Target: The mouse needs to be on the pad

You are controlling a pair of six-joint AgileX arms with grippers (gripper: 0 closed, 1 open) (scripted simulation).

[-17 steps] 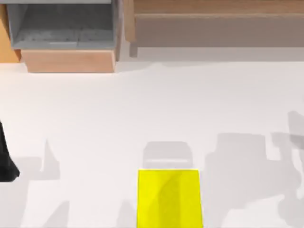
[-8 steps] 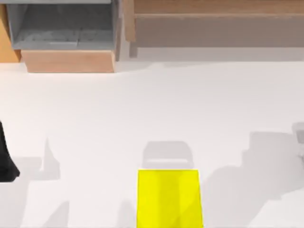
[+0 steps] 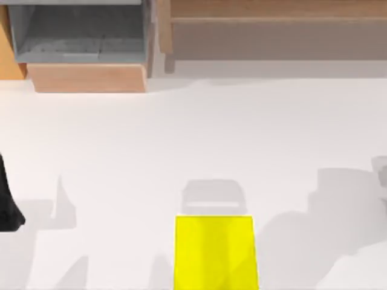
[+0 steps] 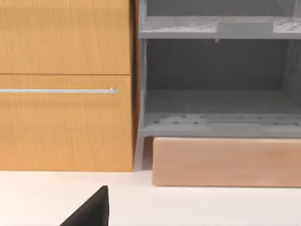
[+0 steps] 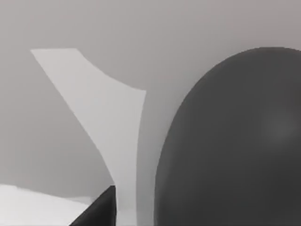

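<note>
Right wrist view: dark rounded mouse (image 5: 235, 141) sits close beneath the right gripper, one fingertip (image 5: 101, 209) beside it; jaw state can't be told. Pad (image 3: 215, 251) bare, off toward table centre. Left arm (image 3: 7, 205) parked at left edge. Right arm nearer.

I can read no text, label, brand, number or sign in any of the views. The pad (image 3: 215, 251) is plain yellow and unmarked, the white table (image 3: 193, 139) carries no print, and the wooden cabinet (image 4: 66, 84) with its metal handle (image 4: 59, 91) and the grey shelf unit (image 4: 218, 84) beside it bear no lettering. The dark rounded mouse (image 5: 235, 146) close under my right wrist camera shows no logo.
</note>
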